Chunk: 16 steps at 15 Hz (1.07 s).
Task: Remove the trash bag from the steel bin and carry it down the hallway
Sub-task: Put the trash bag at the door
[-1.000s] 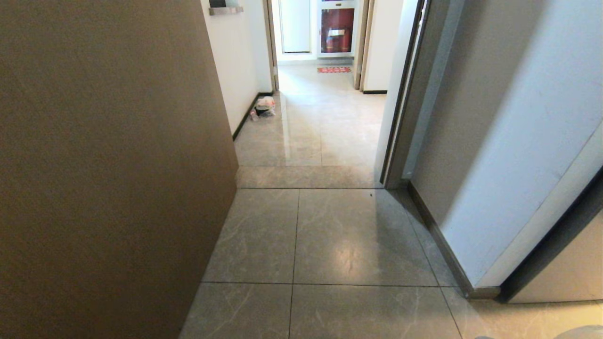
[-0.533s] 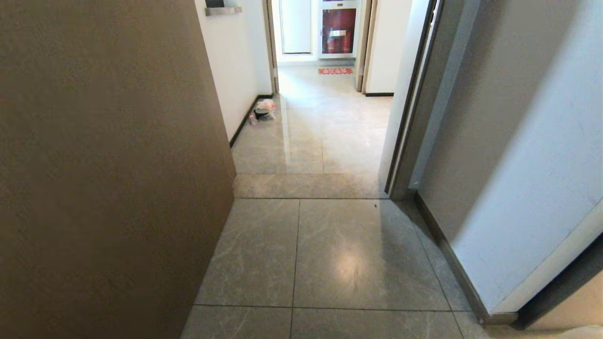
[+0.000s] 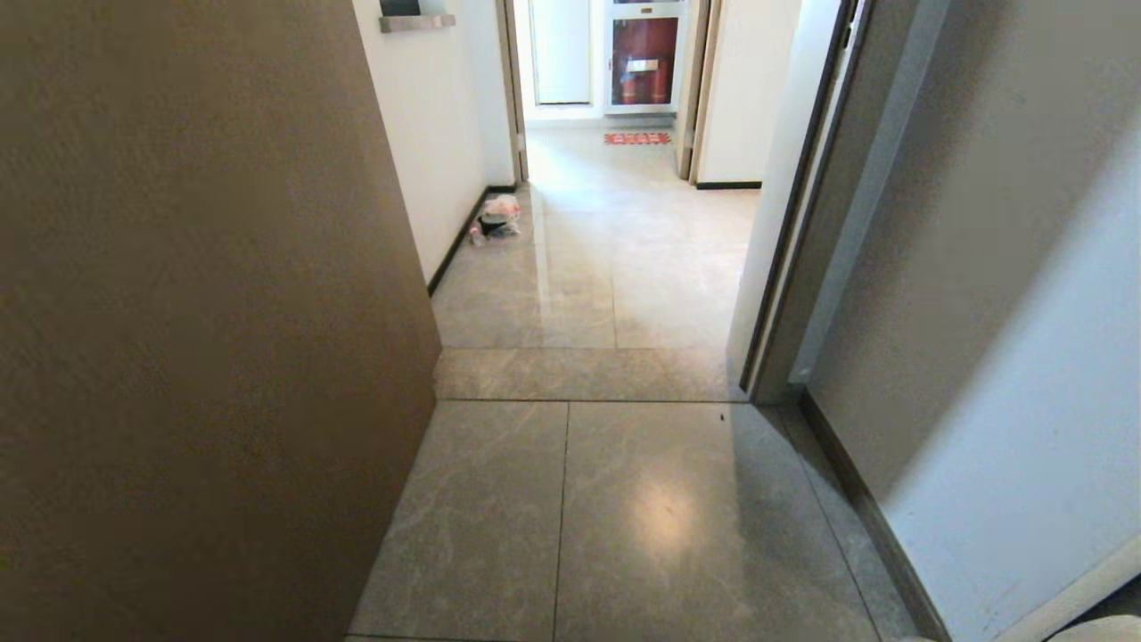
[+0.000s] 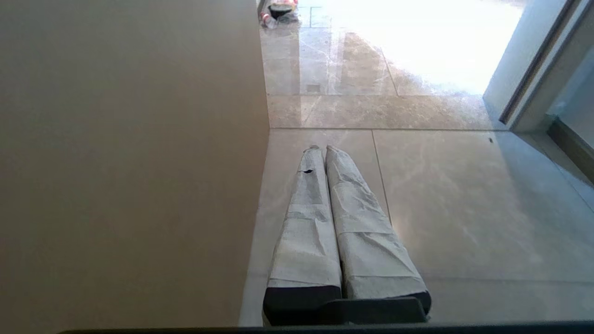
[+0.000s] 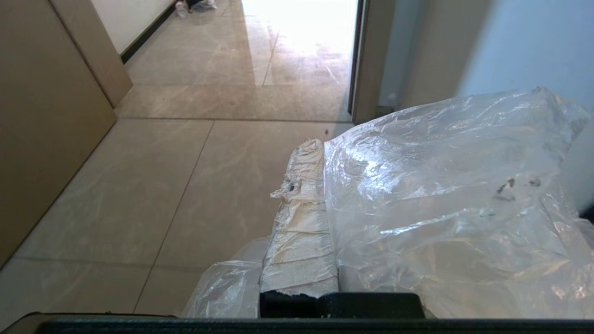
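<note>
I judge I'm in the carrying leg now: the steel bin is nowhere in my views, and the trash bag (image 5: 445, 199) is already in the right gripper (image 5: 320, 153), which is clenched on the thin clear plastic. The film drapes over one finger and billows out beside it, with more hanging below the fingers. Ahead of that pincer lies the doorway, and beyond it the hallway (image 3: 615, 259), its glossy tiles running on past a small heap of rubbish (image 3: 496, 218) against the left wall. The left gripper (image 4: 325, 150) is closed on nothing, held low and level over the floor, a brown panel (image 4: 130, 162) just beside it. The next move, I reckon, is steering straight through the gap without snagging the bag on the door frame (image 5: 366, 60).
</note>
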### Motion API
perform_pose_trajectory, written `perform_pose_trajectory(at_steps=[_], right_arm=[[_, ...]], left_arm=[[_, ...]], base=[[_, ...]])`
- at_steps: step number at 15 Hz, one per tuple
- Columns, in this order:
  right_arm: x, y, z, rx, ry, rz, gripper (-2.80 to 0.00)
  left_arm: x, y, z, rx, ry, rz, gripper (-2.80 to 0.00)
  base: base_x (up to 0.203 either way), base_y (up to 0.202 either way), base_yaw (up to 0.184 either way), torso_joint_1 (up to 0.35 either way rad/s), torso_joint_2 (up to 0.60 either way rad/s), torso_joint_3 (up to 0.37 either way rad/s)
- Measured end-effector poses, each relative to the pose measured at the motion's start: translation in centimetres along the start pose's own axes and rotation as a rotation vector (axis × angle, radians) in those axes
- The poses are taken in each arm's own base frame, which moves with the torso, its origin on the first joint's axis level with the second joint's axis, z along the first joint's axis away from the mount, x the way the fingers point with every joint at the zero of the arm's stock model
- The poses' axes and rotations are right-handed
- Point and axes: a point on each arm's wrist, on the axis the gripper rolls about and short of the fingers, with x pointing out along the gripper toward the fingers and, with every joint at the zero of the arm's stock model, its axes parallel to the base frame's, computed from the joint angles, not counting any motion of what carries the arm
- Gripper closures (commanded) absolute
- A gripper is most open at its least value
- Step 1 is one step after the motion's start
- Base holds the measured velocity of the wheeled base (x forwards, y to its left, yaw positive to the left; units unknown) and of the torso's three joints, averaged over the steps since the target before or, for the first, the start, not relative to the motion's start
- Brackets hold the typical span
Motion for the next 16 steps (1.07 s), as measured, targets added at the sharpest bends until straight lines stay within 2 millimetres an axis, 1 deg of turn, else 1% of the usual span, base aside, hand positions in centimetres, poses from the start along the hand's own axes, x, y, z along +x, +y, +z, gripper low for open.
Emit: perform_pose_trajectory(at_steps=[16], right_arm=[[0.0,0.0,0.0,0.0,0.0,0.0,0.0]], left_arm=[[0.0,0.0,-0.01,0.0,0.001,0.0,0.0]], base=[[0.191,0.0,0.001,0.003,0.0,0.003]])
